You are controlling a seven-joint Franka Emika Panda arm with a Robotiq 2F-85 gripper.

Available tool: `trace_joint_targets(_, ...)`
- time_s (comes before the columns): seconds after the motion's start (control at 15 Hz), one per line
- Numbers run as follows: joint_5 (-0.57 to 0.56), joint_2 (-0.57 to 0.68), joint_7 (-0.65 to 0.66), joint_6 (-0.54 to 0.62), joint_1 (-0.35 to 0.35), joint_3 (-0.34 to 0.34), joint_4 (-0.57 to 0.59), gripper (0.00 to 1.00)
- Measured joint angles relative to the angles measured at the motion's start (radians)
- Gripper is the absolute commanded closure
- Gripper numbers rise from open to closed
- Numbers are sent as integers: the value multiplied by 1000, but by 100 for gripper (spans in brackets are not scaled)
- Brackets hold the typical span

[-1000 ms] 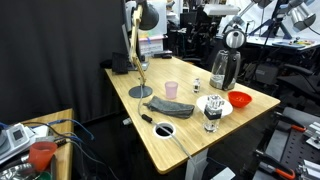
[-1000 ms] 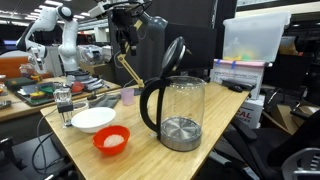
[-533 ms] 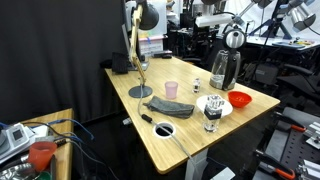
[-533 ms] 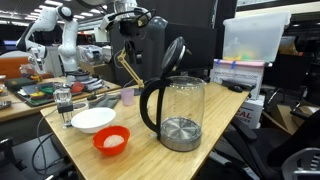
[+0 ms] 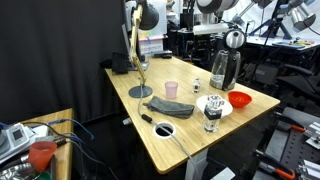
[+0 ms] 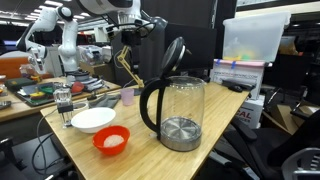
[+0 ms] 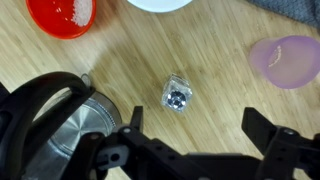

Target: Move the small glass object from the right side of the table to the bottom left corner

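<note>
Wrist view: gripper (image 7: 192,118) hangs over the light-wood rectangular table (image 5: 190,140), jaws spread wide and empty, nothing btwn them. Small clear glass jar (image 7: 178,96) stands upright on bare wood just ahead of the jaw gap, roughly centred; no contact w/ either finger. Around it in wrist view: tall dark jug w/ steel top (image 7: 55,120) near on one side, translucent pink cup (image 7: 290,60) well apart on the other, red bowl (image 7: 62,15) and rim of white bowl (image 7: 160,3) beyond. In an exterior view the jar (image 5: 197,86) sits far-right on the table, btwn the pink cup (image 5: 172,89) and the jug (image 5: 223,68), apart from both. Near-left corner of the table (image 5: 160,160) holds no jar; a round cable hole in the table top is near that end. Status, my read: approach/alignment only. Not done yet: descent, grasp, lift, transfer across the table, set-down at near-left corner, i.e. essentially the whole move. Jug close to the jar, so clearance on that side looks like the thing to watch when lowering.
</note>
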Motion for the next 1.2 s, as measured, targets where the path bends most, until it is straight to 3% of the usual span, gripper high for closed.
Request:
trace_joint_targets(0.47, 182, 109, 41, 5, -12, -35, 6, 0)
trace_joint_targets(1.2, 188, 145, 42, 17, -8, -35, 21, 0)
